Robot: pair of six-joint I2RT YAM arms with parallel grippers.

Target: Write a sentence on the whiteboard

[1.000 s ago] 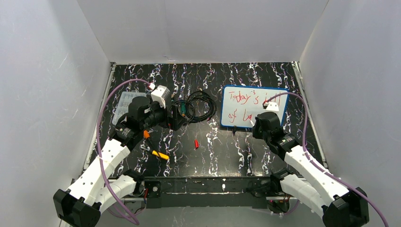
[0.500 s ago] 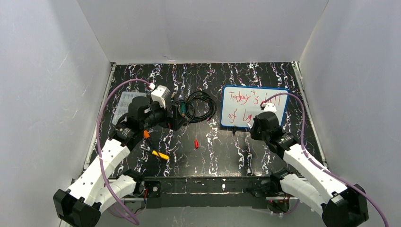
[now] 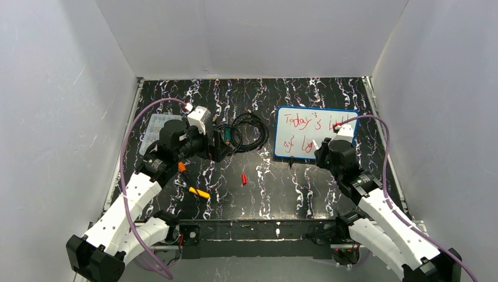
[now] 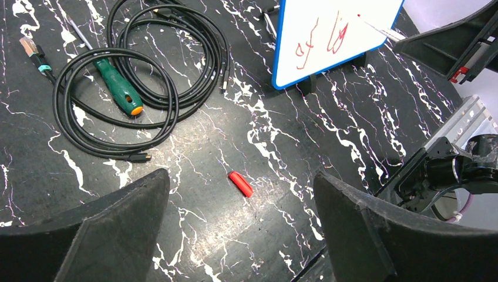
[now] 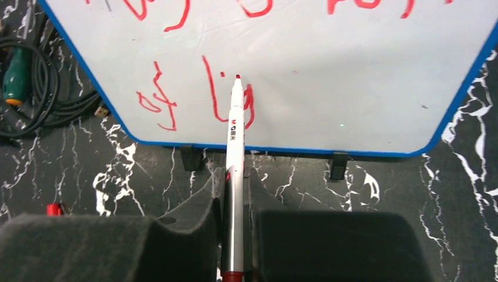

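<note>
The whiteboard [image 3: 286, 132] stands tilted on small black feet at the right back of the table. It also shows in the right wrist view [image 5: 352, 76] and the left wrist view [image 4: 358, 44]. The sentence [image 3: 299, 121] is in red in two lines, "Today's…" above "of l…" [image 5: 161, 97]. My right gripper [image 5: 235, 182] is shut on a white marker [image 5: 235, 147] with a red tip. The tip hovers just off the board at the end of the second line. My left gripper [image 4: 241, 175] is open and empty, above a red marker cap [image 4: 241, 184].
A coil of black cable [image 3: 246, 132] with a green screwdriver [image 4: 120, 88] lies left of the board. A clear plastic box [image 3: 155, 132] sits at the far left. An orange item [image 3: 182, 167] and a yellow one [image 3: 199, 192] lie under the left arm.
My right wrist has swung to the right and the marker tip has shifted slightly up and right by the second line. The left arm has not moved.
</note>
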